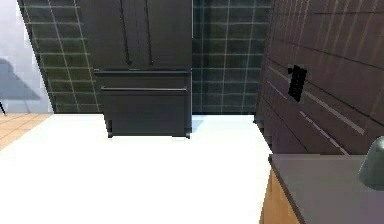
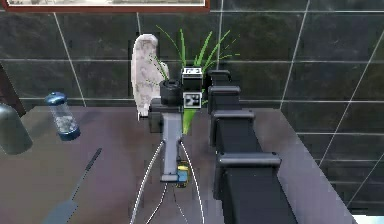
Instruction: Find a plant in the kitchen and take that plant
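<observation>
At the kitchen counter (image 2: 110,130), and here is the plant (image 2: 196,48): a spray of long, narrow green leaves fanning up at twelve o'clock in the arm side view. It stands at the back of the worktop against a wall of dark glossy tiles (image 2: 320,60). Its green lower part shows below the arm's white marker squares (image 2: 192,86), but I cannot say what it grows in.

The arm (image 2: 245,160), a blocky black square bar, runs out over the counter toward that wall. I judge that to be a reach lined up on the plant. The gripper (image 2: 172,150) sits at seven o'clock from the markers, a dark body with thin pale fingers curving toward six o'clock. How those fingers stand I cannot tell, nor whether the gripper holds anything, with worktop and clutter right behind it.

At eleven o'clock from the gripper stands a white statue (image 2: 148,68), chalky and rough-looking, just beside the leaves: a likely snag on the approach. Toward nine o'clock there is a small clear bottle with a blue cap (image 2: 63,114) and a rounded grey vessel (image 2: 12,130) at the edge. A slim grey utensil (image 2: 85,172) lies flat at seven o'clock. The countertop looks smooth, matt and dark grey.

In the forward view, a tall dark refrigerator (image 1: 145,70) stands at twelve o'clock with pale floor (image 1: 150,180) before it and dark cabinet fronts (image 1: 320,110) at three o'clock.
</observation>
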Controlling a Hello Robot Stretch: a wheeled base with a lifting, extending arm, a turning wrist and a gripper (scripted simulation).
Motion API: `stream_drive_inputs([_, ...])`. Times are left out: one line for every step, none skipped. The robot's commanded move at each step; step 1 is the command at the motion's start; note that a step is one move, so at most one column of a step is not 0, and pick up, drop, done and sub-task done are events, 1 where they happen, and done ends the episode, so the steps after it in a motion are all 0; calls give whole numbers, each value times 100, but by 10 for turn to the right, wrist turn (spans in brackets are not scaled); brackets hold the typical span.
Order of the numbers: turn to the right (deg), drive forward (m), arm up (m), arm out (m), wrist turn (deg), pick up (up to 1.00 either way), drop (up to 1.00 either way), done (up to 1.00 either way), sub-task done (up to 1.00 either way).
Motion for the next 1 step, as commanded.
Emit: stream_drive_inputs([0,0,0,0,450,0,0,0,0])
